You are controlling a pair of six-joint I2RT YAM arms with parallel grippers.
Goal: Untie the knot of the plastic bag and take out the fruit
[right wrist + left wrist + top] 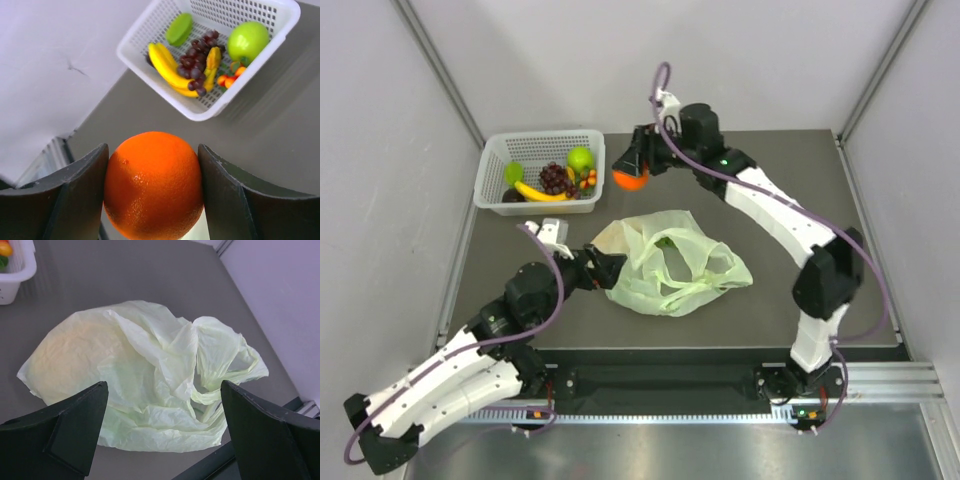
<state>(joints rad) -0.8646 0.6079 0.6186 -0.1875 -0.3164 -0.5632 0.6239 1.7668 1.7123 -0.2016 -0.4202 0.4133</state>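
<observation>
Bench (790, 190) seen from above, with both wrist views.

**Bag.** The pale green bag (670, 265) (150, 380) lies crumpled on the bench between the two arms, near the front edge. From above its mouth gapes upward. In the left wrist view the handle loops (215, 390) lie slack on the side away from the basket. Something green remains inside.

**Left hand.** The left hand (615, 270) (162, 410) is raised at the bag's left edge, released. Its jaws stand wide apart with nothing between them, and the bag fills the view just ahead. Whether the fingertips (85, 415) touch the plastic cannot be told.

**Right hand.** The right hand (632, 170) (152, 150) is reached across to the back middle of the bench and is grasping the orange (630, 180) (152, 185). One finger presses each side of the fruit. The orange hangs above the bench, just beside the right end of the basket (542, 135) (200, 112) and outside it.

**Basket.** The white lattice basket stands at the far left corner of the bench. In it lie a banana (540, 191) (167, 67), dark grapes (556, 178) (197, 55), a light green apple (580, 158) (247, 40) and a flat green piece (513, 172) (179, 28). A few small red and orange bits (230, 77) sit beside the apple.
</observation>
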